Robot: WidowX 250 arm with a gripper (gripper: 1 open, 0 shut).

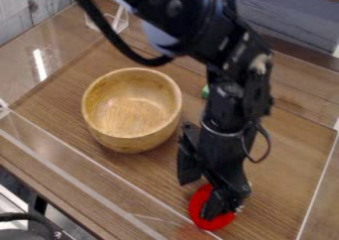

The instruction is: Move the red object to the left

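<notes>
One wooden bowl (131, 108), one red object (209, 212) and one black robot arm (199, 41) show on the tabletop (66, 60), which is wood-grained and walled round by clear plastic panels (34, 135). The bowl is round, pale and empty, and stands toward the left side of the tabletop, about midway between the far and near edges. The red object lies near the front edge, right of the bowl and apart from it; only its lower part shows, a bright red, rounded shape, much smaller than the bowl, the rest of it hidden behind the pincer. The gripper (216, 194) points straight down directly over the red object, its dark fingers spread wide and released, standing to either side of the object's top; whether the fingers touch it cannot be told. The arm reaches in from the far left corner and bends down over the right half of the tabletop.
</notes>
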